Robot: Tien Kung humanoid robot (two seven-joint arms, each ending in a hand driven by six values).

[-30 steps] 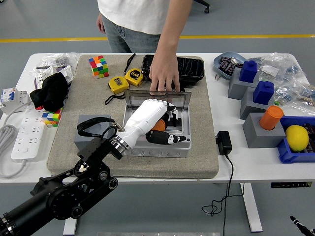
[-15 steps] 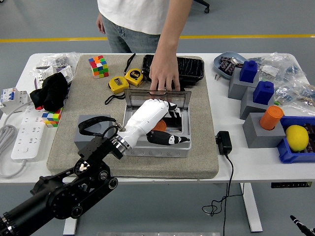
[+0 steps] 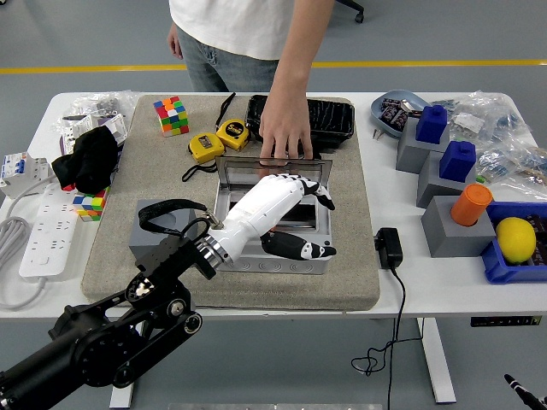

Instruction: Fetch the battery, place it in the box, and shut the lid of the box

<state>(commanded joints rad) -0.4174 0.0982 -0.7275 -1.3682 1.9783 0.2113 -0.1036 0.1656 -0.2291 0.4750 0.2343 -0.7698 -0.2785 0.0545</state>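
Since a second ago, left hand (image 3: 286, 201) has risen over the grey box (image 3: 272, 258), fingers spread, empty; battery unseen. A person's hand (image 3: 285, 130) steadies the far-edge upright lid (image 3: 273, 167).

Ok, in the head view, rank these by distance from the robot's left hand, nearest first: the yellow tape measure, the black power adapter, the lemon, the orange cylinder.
From the left hand over the grey box:
1. Black power adapter, just to its right, off the mat's edge.
2. Yellow tape measure, up and left on the mat.
3. Orange cylinder, right side.
4. Lemon, far right.
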